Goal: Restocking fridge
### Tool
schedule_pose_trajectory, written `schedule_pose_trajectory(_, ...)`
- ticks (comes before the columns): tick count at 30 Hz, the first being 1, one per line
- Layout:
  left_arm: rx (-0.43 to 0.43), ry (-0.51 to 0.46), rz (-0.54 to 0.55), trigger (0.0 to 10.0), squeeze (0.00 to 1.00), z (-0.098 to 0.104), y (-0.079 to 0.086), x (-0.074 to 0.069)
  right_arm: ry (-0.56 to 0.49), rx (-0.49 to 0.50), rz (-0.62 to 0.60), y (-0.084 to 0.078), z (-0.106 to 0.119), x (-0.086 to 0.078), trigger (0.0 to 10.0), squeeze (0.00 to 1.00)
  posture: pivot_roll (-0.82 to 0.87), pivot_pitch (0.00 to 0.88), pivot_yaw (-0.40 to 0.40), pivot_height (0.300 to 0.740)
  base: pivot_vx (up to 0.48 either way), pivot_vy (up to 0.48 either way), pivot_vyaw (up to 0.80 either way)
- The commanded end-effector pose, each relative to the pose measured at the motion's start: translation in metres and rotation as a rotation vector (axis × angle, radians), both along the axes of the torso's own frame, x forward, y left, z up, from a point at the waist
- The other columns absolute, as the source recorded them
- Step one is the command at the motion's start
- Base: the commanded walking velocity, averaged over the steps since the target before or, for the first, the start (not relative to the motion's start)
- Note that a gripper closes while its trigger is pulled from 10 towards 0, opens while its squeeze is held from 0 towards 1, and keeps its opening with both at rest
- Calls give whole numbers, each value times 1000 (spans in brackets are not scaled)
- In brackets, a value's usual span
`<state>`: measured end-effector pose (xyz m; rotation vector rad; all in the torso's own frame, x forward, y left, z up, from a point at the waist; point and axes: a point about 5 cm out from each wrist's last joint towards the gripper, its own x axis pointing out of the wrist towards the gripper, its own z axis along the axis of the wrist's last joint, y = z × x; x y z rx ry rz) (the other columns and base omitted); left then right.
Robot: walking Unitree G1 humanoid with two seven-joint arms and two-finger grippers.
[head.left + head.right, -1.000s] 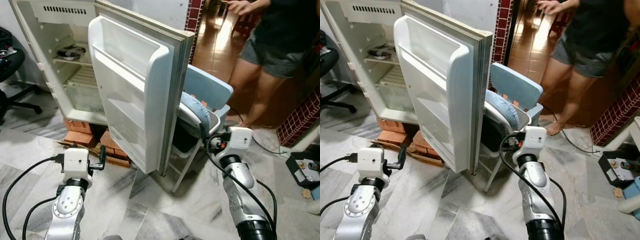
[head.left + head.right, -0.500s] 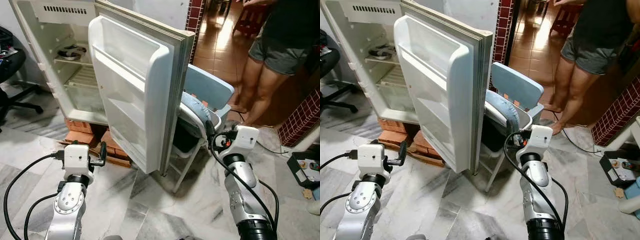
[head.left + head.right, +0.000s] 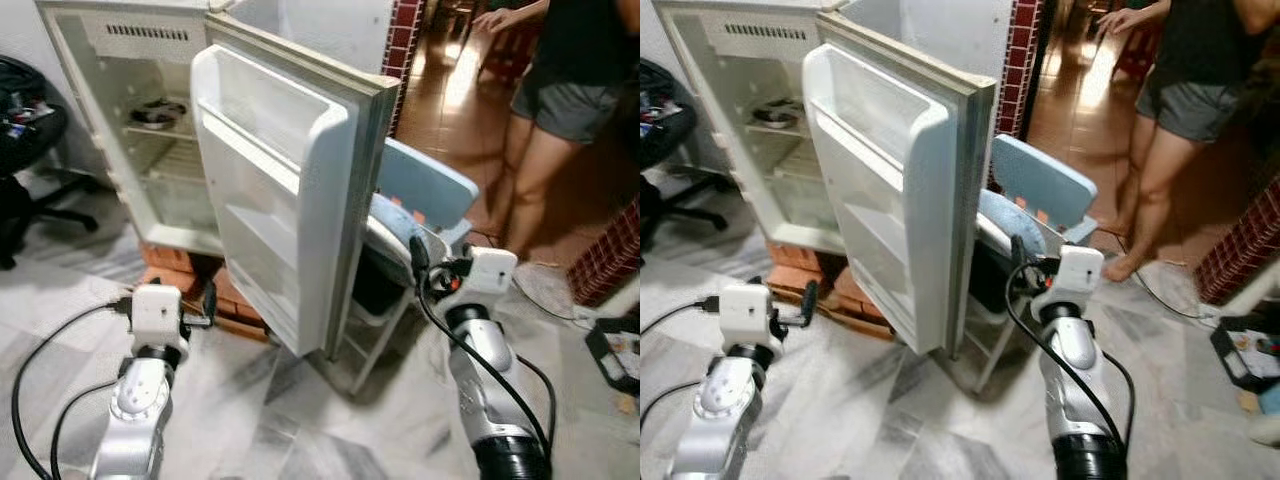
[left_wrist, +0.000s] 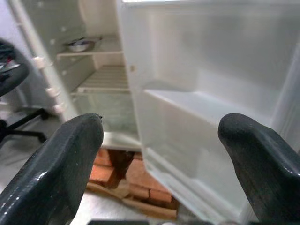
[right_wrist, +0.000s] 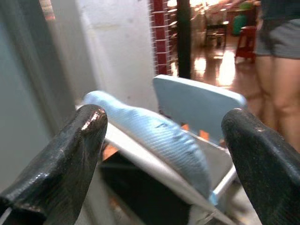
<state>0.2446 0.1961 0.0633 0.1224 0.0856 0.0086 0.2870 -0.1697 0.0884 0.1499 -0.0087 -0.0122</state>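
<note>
Fridge (image 3: 150, 150) is standing on bricks (image 3: 170, 275) ahead to the robot's left, its door (image 3: 290, 190) swinging wide so the nearly bare shelves are reachable for stocking; a small dish (image 3: 155, 112) is sitting on the upper shelf. Left gripper (image 4: 159, 154) is facing the door racks, fingers spread and holding nothing. Right gripper (image 5: 164, 154), likewise spread and empty, is pointing at a blue chair (image 3: 1040, 190) behind the door, probably seeking supplies. A person (image 3: 1185, 110) is standing beyond.

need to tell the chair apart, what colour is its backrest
Light blue backrest, clearest in the right eye view.
</note>
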Motion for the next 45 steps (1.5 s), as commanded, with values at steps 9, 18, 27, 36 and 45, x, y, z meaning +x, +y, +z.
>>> schedule_pose_trajectory(9,7,-14,27,10000,0,1,-1,2,-31,-31,73,5,8,5,10000,0,40,0,-40,740,31,-33,265)
schedule_pose_trajectory(18,-2,-9,49,10000,0,-1,1,-1,-34,-5,126,13,10,9,10000,0,49,0,-42,740,0,0,438)
schedule_pose_trajectory(27,0,19,68,10000,0,-5,2,-4,-89,-39,167,28,29,34,10000,0,60,0,-41,740,0,0,178)
schedule_pose_trajectory(36,13,25,74,10000,0,-4,4,-3,-9,-51,61,19,23,47,10000,0,68,0,-45,740,0,0,236)
schedule_pose_trajectory(45,17,38,64,10000,0,-6,2,-1,-29,-22,65,22,40,66,10000,0,64,0,-39,740,0,0,0)
